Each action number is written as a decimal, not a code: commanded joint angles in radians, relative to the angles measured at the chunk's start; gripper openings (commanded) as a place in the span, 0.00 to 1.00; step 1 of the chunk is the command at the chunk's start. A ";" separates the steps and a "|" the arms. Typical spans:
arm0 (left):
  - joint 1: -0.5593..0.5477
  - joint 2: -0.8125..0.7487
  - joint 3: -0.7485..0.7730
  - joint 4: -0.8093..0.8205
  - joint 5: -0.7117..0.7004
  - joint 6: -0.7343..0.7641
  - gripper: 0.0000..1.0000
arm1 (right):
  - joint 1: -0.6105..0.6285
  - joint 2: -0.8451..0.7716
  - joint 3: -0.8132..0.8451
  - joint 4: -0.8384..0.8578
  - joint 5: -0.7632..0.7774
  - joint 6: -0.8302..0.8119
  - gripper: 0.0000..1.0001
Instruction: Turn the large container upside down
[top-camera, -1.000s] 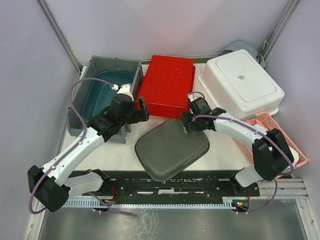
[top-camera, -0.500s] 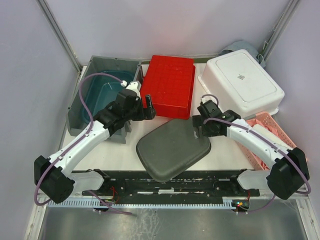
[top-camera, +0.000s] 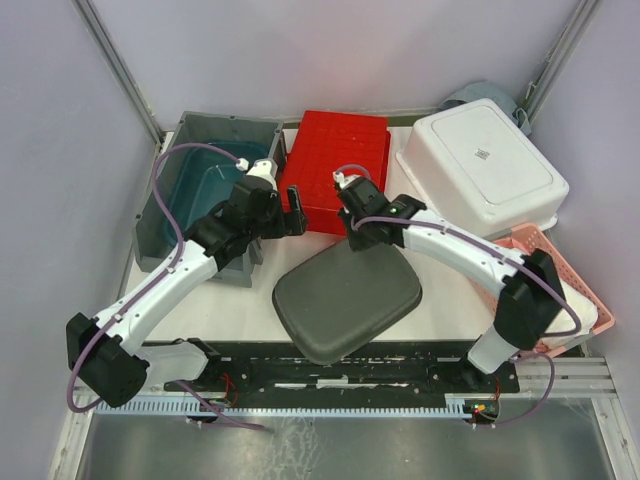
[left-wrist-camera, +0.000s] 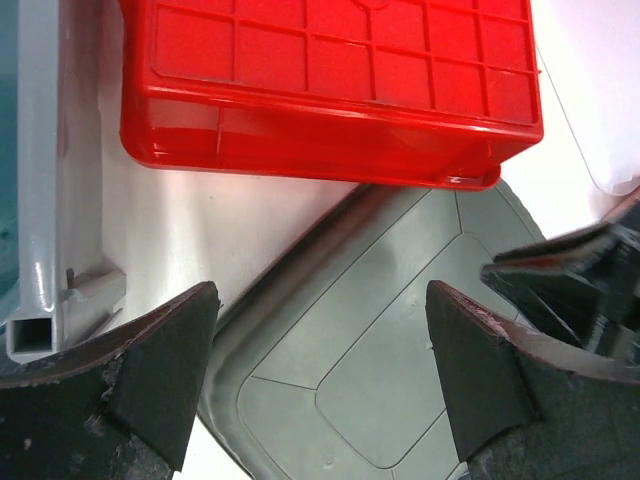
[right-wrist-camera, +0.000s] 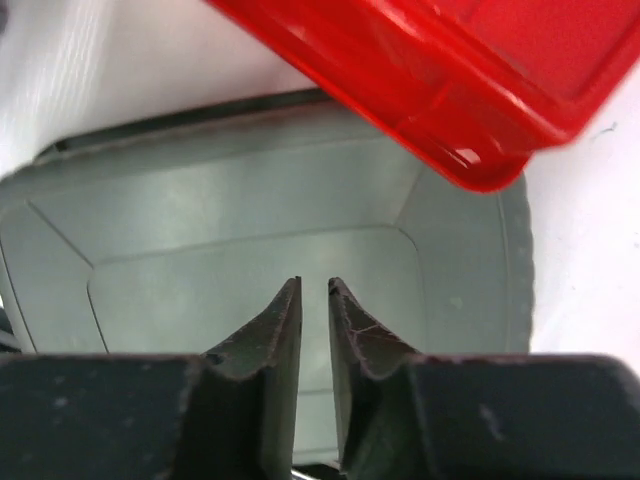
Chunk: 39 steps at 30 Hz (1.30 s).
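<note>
Bright even light, soft shadows, glossy sheen on the red crate (left-wrist-camera: 300, 140) — wrist views blurred up close

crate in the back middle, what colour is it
The crate is bright red, grid-patterned on top; shows best in the top external view.

Red crate (top-camera: 335, 170) has a square grid pattern. The dark grey container (top-camera: 345, 297) is plain and the grey bin (top-camera: 225, 122) is teal inside. White tub (top-camera: 485, 165), pink lattice basket (top-camera: 548, 245), white bench (top-camera: 440, 310).
</note>
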 joint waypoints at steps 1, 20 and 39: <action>-0.001 -0.032 0.033 0.000 -0.050 -0.041 0.91 | -0.011 0.096 0.120 0.061 0.002 0.012 0.22; -0.025 0.080 -0.025 0.067 0.208 0.040 0.92 | -0.231 0.076 0.018 -0.004 0.147 0.023 0.25; -0.111 0.545 0.214 0.233 0.420 0.131 0.92 | -0.387 -0.216 -0.151 -0.146 0.151 0.101 0.34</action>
